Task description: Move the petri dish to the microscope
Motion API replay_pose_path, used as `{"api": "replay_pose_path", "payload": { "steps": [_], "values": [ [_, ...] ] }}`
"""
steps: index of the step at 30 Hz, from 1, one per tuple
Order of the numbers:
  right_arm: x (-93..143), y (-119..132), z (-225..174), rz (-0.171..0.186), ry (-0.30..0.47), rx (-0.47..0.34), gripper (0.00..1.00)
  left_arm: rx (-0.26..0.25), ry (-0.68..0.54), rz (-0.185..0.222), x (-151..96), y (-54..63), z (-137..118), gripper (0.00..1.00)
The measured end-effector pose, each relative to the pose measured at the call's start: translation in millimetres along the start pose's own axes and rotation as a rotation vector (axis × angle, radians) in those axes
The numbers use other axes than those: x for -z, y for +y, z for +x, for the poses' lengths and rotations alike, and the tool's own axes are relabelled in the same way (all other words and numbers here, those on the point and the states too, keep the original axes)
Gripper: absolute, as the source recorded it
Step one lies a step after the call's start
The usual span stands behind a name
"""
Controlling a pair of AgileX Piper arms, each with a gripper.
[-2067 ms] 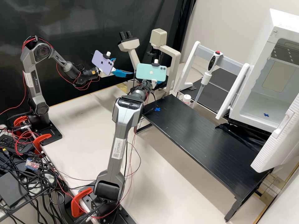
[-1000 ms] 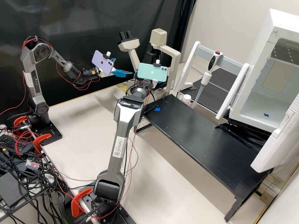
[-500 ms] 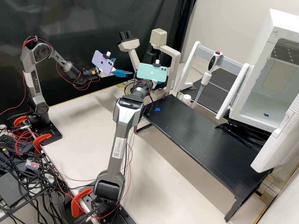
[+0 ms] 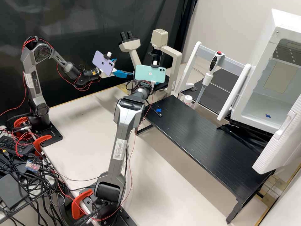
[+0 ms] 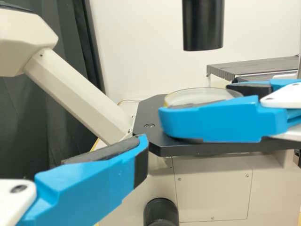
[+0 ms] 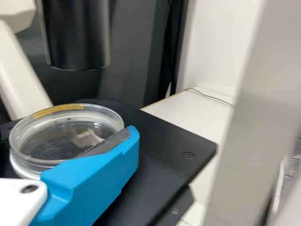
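At the microscope [image 4: 171,58] in the high view, my right gripper [image 4: 152,83] is mostly behind the green phone; my left gripper [image 4: 124,69] stands open to its left, its fingers apart with nothing between. In the right wrist view, my right gripper [image 6: 126,146] has a finger against the clear petri dish [image 6: 61,136], over the black stage [image 6: 162,165]. The left wrist view shows the right gripper's fingers [image 5: 211,120] on both sides of the dish [image 5: 200,95]; whether it touches the stage I cannot tell. My left gripper [image 5: 136,162] is lower, beside the stage.
The black objective-like tube [image 5: 203,26] hangs above the stage. A black raised shelf [image 4: 200,138] stands right of my right arm, with a white open chamber [image 4: 260,103] beyond. A pipette [image 4: 209,73] hangs on its stand behind the shelf.
The right arm's wrist and phone have shifted slightly to the left, and a cable end now hangs over the shelf's corner. The left arm has kept still.
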Motion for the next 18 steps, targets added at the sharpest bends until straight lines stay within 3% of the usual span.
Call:
{"api": "replay_pose_path", "payload": {
  "steps": [9,18],
  "values": [
    [0.1,0.8,-8.3,-0.036,0.042,0.032,1.0,0.0,0.0,0.0,0.0,0.0,0.0,1.0],
    [-7.3,5.1,-22.3,-0.053,0.022,0.036,1.0,0.0,0.0,0.0,0.0,0.0,0.0,1.0]
  ]
}}
